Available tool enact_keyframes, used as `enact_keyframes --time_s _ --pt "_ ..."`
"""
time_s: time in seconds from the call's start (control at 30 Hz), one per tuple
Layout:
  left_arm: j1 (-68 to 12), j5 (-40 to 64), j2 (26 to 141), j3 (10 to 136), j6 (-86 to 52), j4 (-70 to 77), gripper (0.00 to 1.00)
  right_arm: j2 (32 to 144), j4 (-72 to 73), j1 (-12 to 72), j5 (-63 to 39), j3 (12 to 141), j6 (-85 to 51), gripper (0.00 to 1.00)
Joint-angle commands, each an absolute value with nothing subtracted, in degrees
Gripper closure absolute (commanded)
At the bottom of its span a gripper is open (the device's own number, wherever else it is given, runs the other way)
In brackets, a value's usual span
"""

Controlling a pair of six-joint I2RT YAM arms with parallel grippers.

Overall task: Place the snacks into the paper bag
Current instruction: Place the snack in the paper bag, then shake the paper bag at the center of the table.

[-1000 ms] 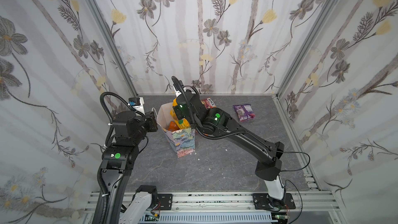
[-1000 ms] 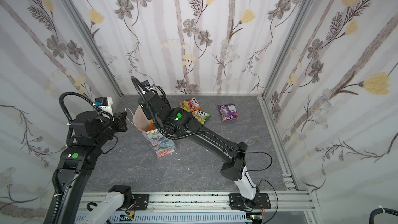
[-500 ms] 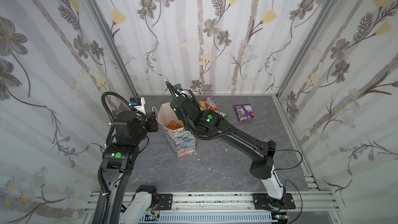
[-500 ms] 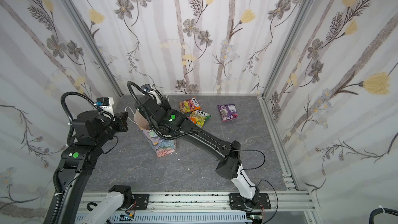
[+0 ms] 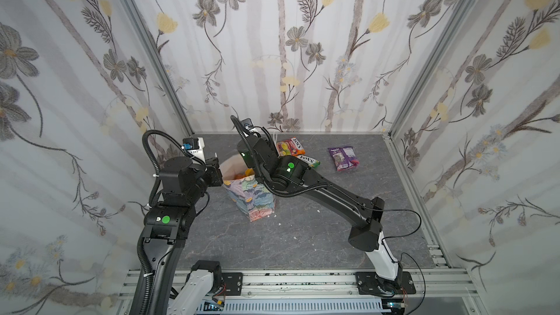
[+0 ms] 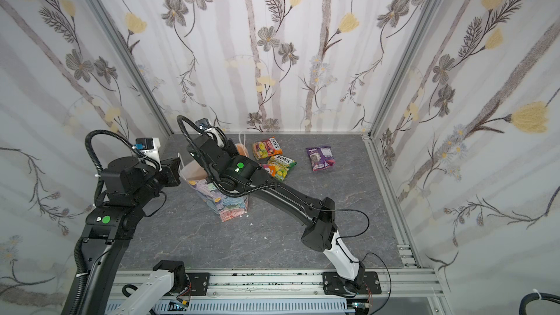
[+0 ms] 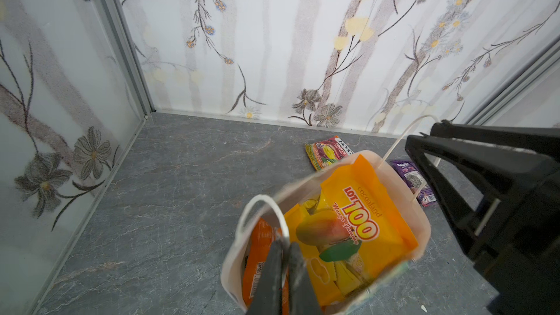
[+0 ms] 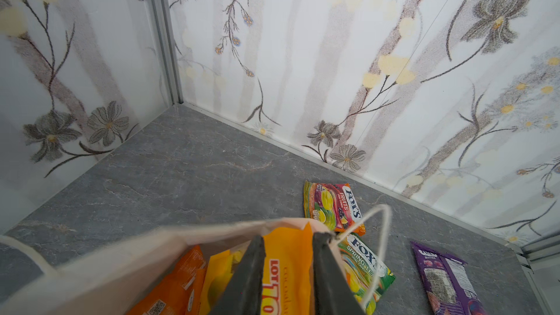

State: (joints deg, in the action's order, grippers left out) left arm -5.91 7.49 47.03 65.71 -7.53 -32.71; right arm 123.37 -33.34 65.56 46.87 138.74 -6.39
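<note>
paper bag [image 7: 425,229] — rim blurred, mango packet [image 7: 363,207] part-hidden

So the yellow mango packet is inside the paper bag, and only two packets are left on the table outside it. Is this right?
Not quite. Three packets lie outside the paper bag, not two: the FOX'S Fruits packet, the FOX'S Spring Tea packet and the purple packet. The right wrist view shows all three. The yellow mango packet is indeed inside the bag.
</note>
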Motion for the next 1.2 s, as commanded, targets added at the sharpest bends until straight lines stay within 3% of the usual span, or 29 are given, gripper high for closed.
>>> enact_keyframes --time_s 0.0,0.17,0.4,0.53,0.8,1.0,1.07,1.17 --pt "-5.9 6.3 47.0 65.7 -7.4 -30.8 0.93 122.3 -29.9 65.7 46.4 139.2 -5.3 0.65" --pt "-6.0 5.8 47.0 65.7 -7.4 -30.9 0.93 120.3 -30.2 65.7 43.5 139.3 -5.4 0.59" --pt "-5.9 5.8 47.0 65.5 -7.4 -30.8 0.93 113.9 -39.4 63.9 43.0 138.0 -10.1 0.33" --pt "-5.9 5.6 47.0 65.6 -7.4 -30.7 0.93 109.5 -40.6 60.9 39.5 129.8 -13.4 0.23" --pt "-5.9 5.1 47.3 65.8 -7.3 -30.9 0.93 104.9 -35.1 56.4 33.6 115.3 -18.0 0.22" --pt "-5.9 4.8 47.5 65.8 -7.2 -31.0 0.93 107.2 -30.8 52.6 29.4 113.8 -17.4 0.23" --pt "-6.0 4.6 47.5 65.7 -7.2 -31.0 0.93 108.4 -29.8 51.4 28.3 114.3 -17.0 0.26" --pt "-5.9 4.5 47.5 65.7 -7.2 -30.9 0.93 109.3 -26.8 50.5 24.3 114.6 -15.6 0.40"
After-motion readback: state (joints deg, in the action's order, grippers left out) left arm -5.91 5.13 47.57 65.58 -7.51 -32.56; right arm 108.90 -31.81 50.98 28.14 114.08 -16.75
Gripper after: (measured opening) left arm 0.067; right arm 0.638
